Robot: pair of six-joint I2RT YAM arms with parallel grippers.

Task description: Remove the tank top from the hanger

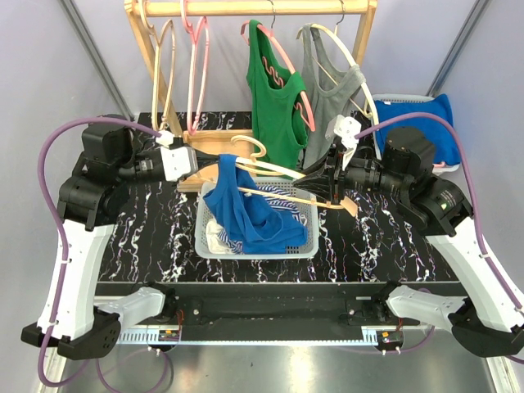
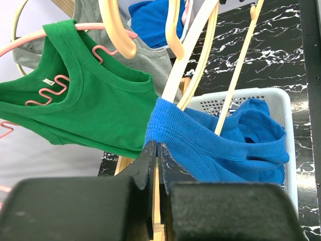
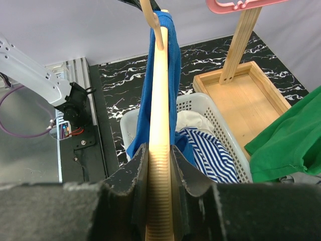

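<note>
Cloth of the blue tank top (image 1: pixel 244 209) drapes from the 9 o'clock end of the cream hanger (image 3: pixel 159 100) and sags into the white basket (image 1: pixel 309 223) at the middle of the tabletop (image 1: pixel 385 246), over a striped garment (image 3: pixel 210 150). The left jaws, reaching in from 9 o'clock, are pinched fully together on the rolled edge of the blue fabric, just where it wraps the hanger's arm. The right jaws, coming from 3 o'clock, are clamped narrowly on the hanger's other arm, holding it out above the basket. By my reading the job is partway: the hanger is off the rack (image 1: pixel 246 8) and its 3 o'clock arm looks bare, but one shoulder is not yet off the 9 o'clock arm. What remains is to draw that strap clear and let the garment drop. At 12 o'clock a green tank top (image 1: pixel 274 106) and a grey one (image 1: pixel 327 86) hang on the rack
</note>
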